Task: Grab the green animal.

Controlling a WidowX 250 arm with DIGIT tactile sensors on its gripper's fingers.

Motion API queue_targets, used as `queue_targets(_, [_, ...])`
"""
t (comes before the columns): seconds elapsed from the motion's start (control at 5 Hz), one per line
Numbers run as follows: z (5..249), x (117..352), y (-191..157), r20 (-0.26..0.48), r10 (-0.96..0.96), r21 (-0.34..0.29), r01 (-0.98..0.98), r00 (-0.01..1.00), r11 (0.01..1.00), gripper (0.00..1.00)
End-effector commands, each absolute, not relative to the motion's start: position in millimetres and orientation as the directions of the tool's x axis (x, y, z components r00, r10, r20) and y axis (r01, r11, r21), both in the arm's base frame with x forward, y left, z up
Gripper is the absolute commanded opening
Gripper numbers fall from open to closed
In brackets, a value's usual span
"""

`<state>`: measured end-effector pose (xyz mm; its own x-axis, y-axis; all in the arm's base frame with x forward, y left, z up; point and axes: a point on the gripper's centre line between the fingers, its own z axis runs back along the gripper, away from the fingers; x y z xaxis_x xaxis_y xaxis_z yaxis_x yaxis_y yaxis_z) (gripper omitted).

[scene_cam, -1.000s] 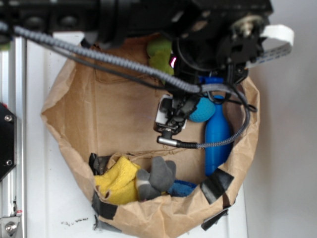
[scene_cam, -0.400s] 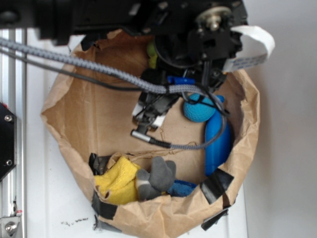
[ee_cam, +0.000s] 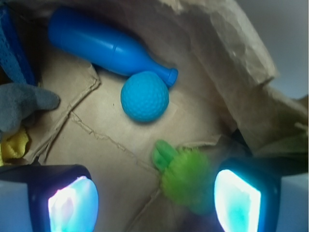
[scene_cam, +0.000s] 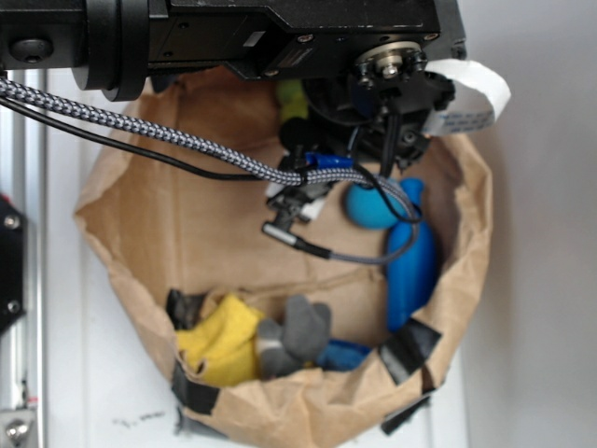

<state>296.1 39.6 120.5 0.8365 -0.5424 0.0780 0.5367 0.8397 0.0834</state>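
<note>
The green animal (ee_cam: 186, 179) is a fuzzy lime plush with a stubby green leg, lying on the brown paper bag's floor (ee_cam: 111, 159). In the wrist view it sits between the fingers of my open gripper (ee_cam: 154, 203), much closer to the right pad (ee_cam: 237, 200) than to the left pad (ee_cam: 72, 204), and I cannot tell if it touches. From the exterior view only a pale green sliver of the animal (scene_cam: 291, 95) shows at the bag's far side. The black arm (scene_cam: 373, 84) hides my gripper there.
A teal dimpled ball (ee_cam: 144, 96) and a blue bowling pin (ee_cam: 104, 46) lie just beyond the animal. A grey plush (scene_cam: 297, 331), a yellow cloth (scene_cam: 221, 341) and a blue item (scene_cam: 343, 353) sit at the bag's near wall. The crumpled bag wall (ee_cam: 241, 63) rises close on the right.
The arm has shifted left and toward the bag's far side, over the green animal, which is now mostly covered in the exterior view. The teal ball is uncovered.
</note>
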Motion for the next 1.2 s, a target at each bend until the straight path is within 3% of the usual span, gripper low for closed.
queue_targets(0.0, [130.6, 303.1, 55.2, 0.132, -0.589, 0.202, 0.560, 0.798, 0.804, 1.00])
queue_targets(0.6, [124.4, 301.6, 58.0, 0.103, -0.622, 0.206, 0.595, 0.776, 0.777, 1.00])
queue_targets(0.8, [111.4, 304.0, 58.0, 0.084, -0.666, 0.179, 0.646, 0.741, 0.742, 1.00])
queue_targets(1.0, [95.5, 308.9, 57.6, 0.059, -0.691, 0.111, 0.683, 0.720, 0.722, 1.00])
